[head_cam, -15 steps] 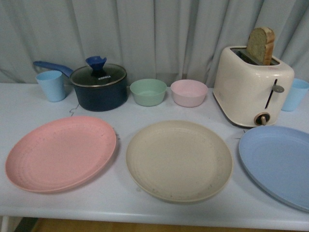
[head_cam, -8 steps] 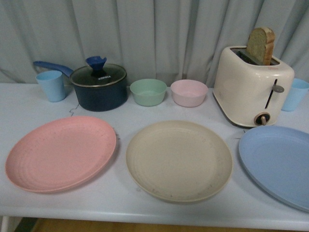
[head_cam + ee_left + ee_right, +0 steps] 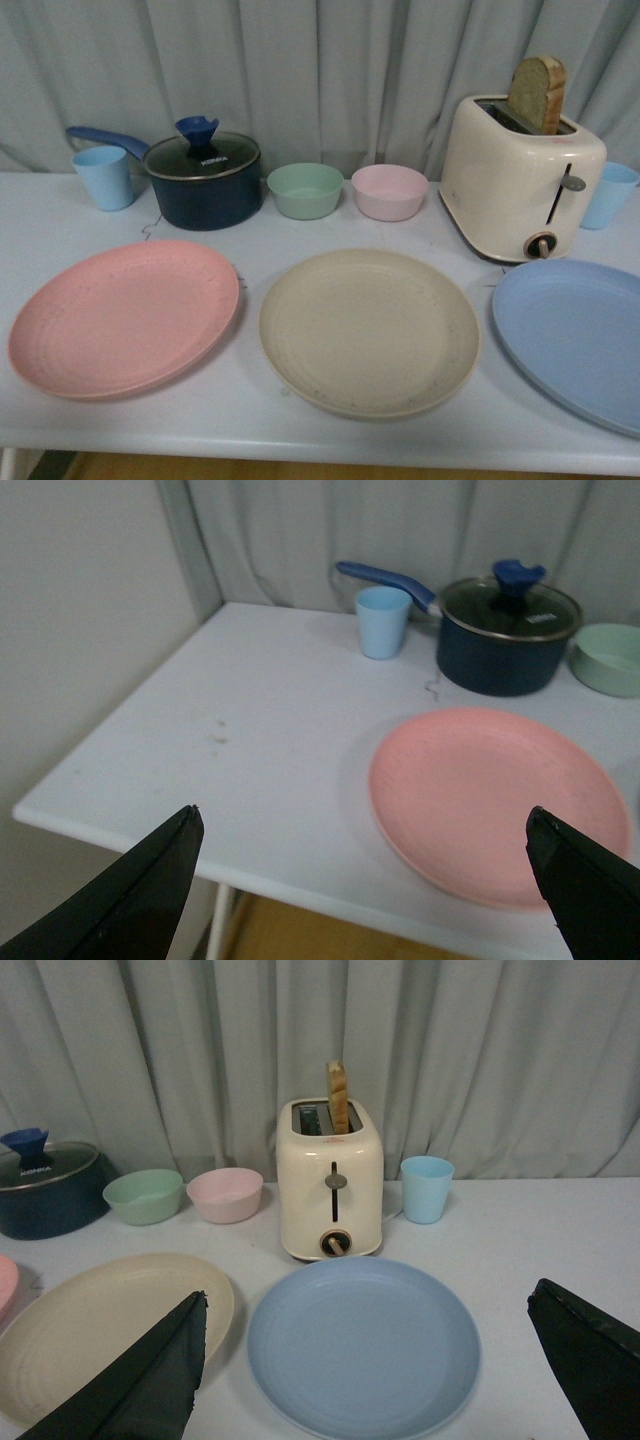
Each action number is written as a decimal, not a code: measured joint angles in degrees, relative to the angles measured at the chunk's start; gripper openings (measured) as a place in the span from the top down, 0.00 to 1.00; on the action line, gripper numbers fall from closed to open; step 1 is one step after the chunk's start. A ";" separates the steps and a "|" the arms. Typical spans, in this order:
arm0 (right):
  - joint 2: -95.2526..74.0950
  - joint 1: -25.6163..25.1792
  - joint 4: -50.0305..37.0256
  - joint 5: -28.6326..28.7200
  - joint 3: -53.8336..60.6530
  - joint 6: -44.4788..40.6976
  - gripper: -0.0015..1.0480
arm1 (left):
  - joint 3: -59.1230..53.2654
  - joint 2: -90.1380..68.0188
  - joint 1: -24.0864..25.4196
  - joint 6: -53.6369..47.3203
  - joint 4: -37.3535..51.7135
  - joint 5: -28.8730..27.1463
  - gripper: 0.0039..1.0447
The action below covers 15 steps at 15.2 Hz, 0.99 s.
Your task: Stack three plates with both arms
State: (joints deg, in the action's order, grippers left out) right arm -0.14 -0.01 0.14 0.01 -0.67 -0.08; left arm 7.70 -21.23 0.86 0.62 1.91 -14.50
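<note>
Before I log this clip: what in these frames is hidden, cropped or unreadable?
Light blue plate, front view: right side cut off by the frame edge.
Blue cup beside the toaster, front view: partly behind the toaster and cropped.
Pot lid lettering, front view: too small to read.
Beige plate, right wrist view: near edge covered by a finger of the right gripper.

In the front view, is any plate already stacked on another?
No, the pink plate, beige plate and light blue plate each lie apart, side by side on the table.
</note>
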 joint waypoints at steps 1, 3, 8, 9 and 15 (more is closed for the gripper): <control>0.00 0.00 0.13 0.00 0.00 0.00 0.06 | 2.58 -7.28 3.23 -1.29 4.52 2.49 0.06; 0.00 0.00 0.04 0.02 0.00 0.00 0.06 | 10.29 -25.42 4.59 -5.86 8.48 9.57 0.06; 0.00 0.00 0.07 0.00 0.00 0.00 0.06 | 32.52 -60.48 5.97 -12.63 -0.87 15.82 0.06; 0.00 0.00 0.07 0.00 0.00 0.00 0.06 | 36.13 -66.16 5.95 -13.70 -2.32 16.31 0.06; 0.00 0.00 0.07 0.00 0.00 0.00 0.06 | 50.64 -87.71 8.11 -16.96 -4.96 17.33 0.06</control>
State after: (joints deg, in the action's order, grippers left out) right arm -0.14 -0.01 0.21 0.01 -0.67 -0.08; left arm 58.35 -108.95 8.97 -16.34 -3.05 2.83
